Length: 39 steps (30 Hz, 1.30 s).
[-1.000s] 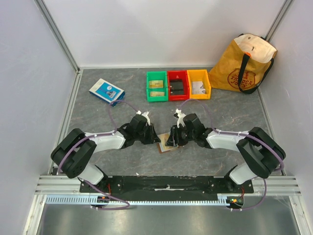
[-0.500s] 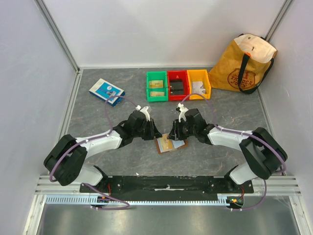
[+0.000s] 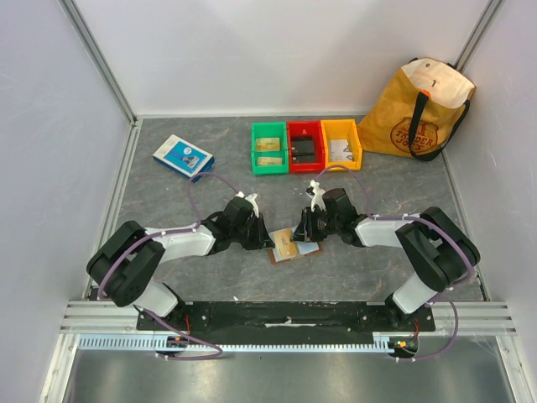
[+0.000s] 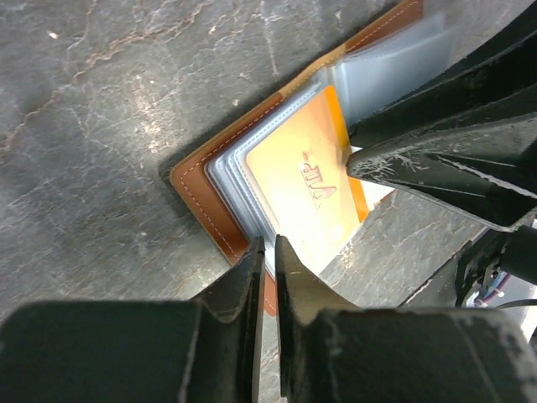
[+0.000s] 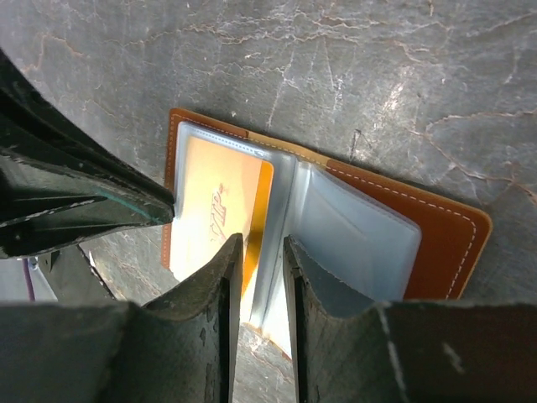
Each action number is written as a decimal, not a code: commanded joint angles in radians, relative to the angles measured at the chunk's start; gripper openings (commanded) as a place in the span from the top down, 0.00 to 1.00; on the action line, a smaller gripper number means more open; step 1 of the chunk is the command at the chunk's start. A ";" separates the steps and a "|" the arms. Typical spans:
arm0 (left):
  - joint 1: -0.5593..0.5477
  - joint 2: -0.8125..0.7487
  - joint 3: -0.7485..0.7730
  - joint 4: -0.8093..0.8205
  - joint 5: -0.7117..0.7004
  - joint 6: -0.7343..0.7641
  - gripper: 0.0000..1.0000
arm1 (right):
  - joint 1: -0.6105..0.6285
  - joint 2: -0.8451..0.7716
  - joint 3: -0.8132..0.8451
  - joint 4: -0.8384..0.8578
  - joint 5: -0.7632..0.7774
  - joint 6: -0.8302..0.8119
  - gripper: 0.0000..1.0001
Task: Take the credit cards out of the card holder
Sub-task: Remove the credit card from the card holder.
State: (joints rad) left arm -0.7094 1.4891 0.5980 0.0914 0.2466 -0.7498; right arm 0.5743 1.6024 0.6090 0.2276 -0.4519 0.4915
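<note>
The brown card holder [image 3: 289, 246] lies open on the table between my two grippers, its clear sleeves facing up. A tan-gold credit card [image 4: 302, 180] lettered "VIP" sits in the left sleeve [image 5: 214, 197], partly slid out. My left gripper [image 4: 267, 248] is pinched to a thin slit, its tips on the holder's corner by the sleeve edges [image 3: 265, 239]. My right gripper [image 5: 256, 243] has a clear gap between its fingers. It stands over the card's orange inner edge and the fold of the sleeves [image 3: 300, 233]. The holder's leather cover [image 5: 445, 243] shows on the right.
Green [image 3: 269, 147], red [image 3: 304, 146] and yellow [image 3: 341, 143] bins stand in a row at the back. A blue-and-white flat box [image 3: 183, 156] lies back left and a yellow tote bag [image 3: 419, 109] back right. Walls close in both sides.
Both grippers are still low at the card holder. Both pairs of jaws have narrowed. The holder lies open with the card showing.
</note>
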 commanded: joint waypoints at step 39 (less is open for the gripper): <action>-0.053 0.036 0.080 0.044 0.011 0.013 0.83 | -0.133 0.122 -0.157 0.395 -0.323 0.159 1.00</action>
State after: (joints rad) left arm -0.7578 1.4769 0.6472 0.1074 0.2424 -0.7498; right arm 0.4427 1.7149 0.4644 0.6132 -0.7662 0.6632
